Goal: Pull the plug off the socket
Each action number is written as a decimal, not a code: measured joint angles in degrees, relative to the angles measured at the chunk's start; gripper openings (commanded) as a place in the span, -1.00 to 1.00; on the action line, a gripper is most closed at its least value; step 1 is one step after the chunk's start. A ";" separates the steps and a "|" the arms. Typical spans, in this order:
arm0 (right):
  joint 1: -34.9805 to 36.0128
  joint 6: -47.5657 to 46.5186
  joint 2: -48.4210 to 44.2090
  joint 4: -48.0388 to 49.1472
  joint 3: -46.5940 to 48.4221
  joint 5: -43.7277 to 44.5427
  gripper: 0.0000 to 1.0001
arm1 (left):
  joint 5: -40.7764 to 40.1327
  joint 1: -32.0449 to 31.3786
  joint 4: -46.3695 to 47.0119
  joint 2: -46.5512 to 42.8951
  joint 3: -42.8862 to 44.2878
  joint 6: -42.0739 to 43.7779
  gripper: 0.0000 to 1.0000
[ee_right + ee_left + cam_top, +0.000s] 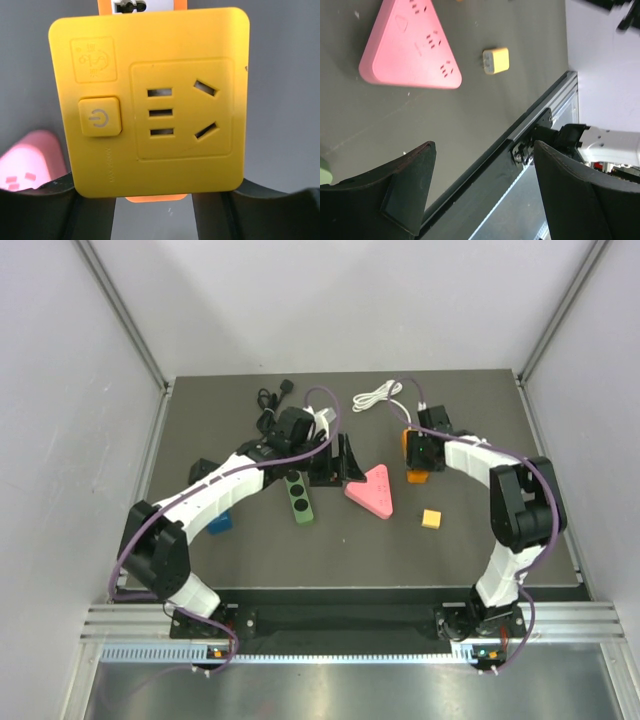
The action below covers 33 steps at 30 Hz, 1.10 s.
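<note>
My right gripper is opening around a yellow-and-orange cube socket, whose face with a power button and empty slots fills the right wrist view. From above, the socket sits at the right gripper, right of centre. A small yellow plug lies loose on the mat, apart from the socket. The left wrist view shows the plug with its prongs bare. My left gripper is open and empty, hovering by the pink strip near the middle.
A pink triangular power strip lies mid-table, also seen as the pink strip. A green power strip lies under the left arm, a blue block beside it. A white cable and a black cable lie at the back.
</note>
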 measured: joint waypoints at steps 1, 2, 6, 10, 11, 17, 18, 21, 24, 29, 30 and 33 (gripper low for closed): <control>0.50 0.11 -0.81 0.35 -1.03 -0.07 0.16 | 0.09 0.11 0.11 0.63 0.83 -0.02 0.66; 0.81 0.20 -1.46 0.42 -1.84 -0.26 0.34 | 0.24 0.13 0.20 1.51 1.95 -0.04 0.66; 1.25 0.02 -2.14 -1.77 -2.75 -1.03 0.69 | 0.33 0.28 0.33 4.15 4.85 -0.07 0.66; 1.51 0.17 -4.26 -3.41 -2.78 -1.75 0.96 | -0.24 0.55 -0.13 6.19 7.39 -0.13 0.67; 1.70 0.22 -5.22 -3.63 -2.78 -2.03 0.98 | -0.46 0.59 -0.35 6.36 7.78 -0.22 0.67; 2.84 2.19 -14.21 -4.48 -5.05 -2.23 1.00 | -3.56 0.61 -4.13 9.86 14.25 -0.07 0.67; 2.84 2.73 -16.46 -4.52 -5.92 -1.90 0.99 | -4.28 0.61 -5.40 11.26 16.39 0.02 0.68; 2.38 5.27 -23.21 -4.50 -8.94 -0.52 1.00 | -7.39 0.44 -8.98 15.34 22.84 0.66 0.69; 0.98 7.65 -28.89 -4.37 -11.98 0.09 0.99 | -14.14 -0.61 -14.47 21.42 33.53 1.49 0.70; -6.40 11.45 -33.55 -1.95 -18.01 -0.87 1.00 | -24.41 -4.26 -19.96 31.65 51.06 2.38 0.70; -9.14 12.57 -34.07 -0.68 -20.13 -2.19 0.99 | -26.14 -5.20 -20.76 33.73 54.34 2.49 0.70; -16.20 15.54 -36.00 2.12 -26.73 -5.49 0.99 | -30.82 -8.07 -21.59 39.67 62.40 2.97 0.70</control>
